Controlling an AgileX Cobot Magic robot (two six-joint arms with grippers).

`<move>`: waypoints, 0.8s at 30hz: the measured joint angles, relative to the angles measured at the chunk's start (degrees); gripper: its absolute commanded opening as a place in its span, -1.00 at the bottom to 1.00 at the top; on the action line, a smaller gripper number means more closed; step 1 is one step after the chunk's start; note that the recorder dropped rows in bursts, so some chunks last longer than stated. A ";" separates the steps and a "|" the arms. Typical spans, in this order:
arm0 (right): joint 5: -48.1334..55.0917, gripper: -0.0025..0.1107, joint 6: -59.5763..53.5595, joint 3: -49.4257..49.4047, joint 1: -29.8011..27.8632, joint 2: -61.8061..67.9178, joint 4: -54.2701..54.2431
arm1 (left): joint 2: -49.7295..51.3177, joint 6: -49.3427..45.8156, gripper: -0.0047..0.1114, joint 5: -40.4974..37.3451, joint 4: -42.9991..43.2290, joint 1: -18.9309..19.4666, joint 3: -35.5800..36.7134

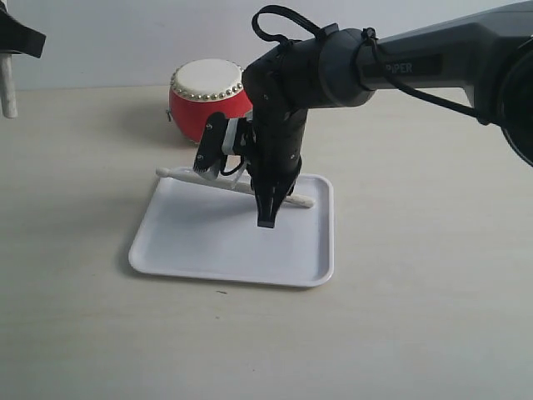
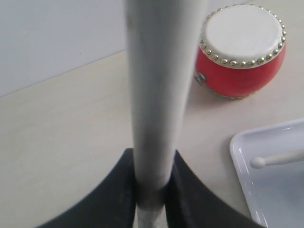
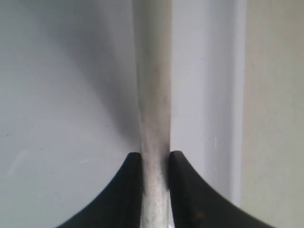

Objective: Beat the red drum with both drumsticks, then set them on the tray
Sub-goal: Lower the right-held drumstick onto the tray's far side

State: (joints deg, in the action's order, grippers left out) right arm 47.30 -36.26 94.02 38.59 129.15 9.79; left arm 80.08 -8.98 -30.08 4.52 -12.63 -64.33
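Observation:
The red drum (image 1: 208, 98) with its cream skin stands behind the white tray (image 1: 191, 246). My right gripper (image 1: 266, 218) points down over the tray, shut on a pale drumstick (image 1: 187, 177). That stick lies low across the tray's far part, its rounded tip past the left rim. In the right wrist view the stick (image 3: 154, 95) runs between the fingers (image 3: 134, 171) above the tray floor (image 3: 61, 118). My left gripper (image 1: 15, 40) is high at the far left, shut on the other drumstick (image 1: 8, 92), which hangs upright. The left wrist view shows that stick (image 2: 156, 95), the drum (image 2: 242, 50) and the tray corner (image 2: 237, 147).
The beige table (image 1: 416, 292) stretches around the tray and drum, with a pale wall (image 1: 100, 33) behind. The right arm (image 1: 416, 58) spans from the upper right across the drum's right side. The tray's near half (image 1: 233, 250) holds nothing.

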 measured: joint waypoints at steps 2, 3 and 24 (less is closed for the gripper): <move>0.00 -0.74 0.00 0.00 0.00 0.00 0.00 | 0.00 0.00 -0.92 0.00 0.00 0.00 0.00; 0.00 -0.74 0.00 0.00 0.00 0.00 0.00 | 0.00 0.00 -0.92 0.00 0.00 0.00 0.00; 2.45 -0.36 0.41 0.13 0.00 0.00 1.52 | 0.00 0.00 -0.92 -0.12 -1.34 0.00 0.51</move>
State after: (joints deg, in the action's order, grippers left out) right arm 49.75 -35.85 94.15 38.59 129.15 11.31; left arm 80.08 -8.98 -30.20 3.18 -12.63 -63.82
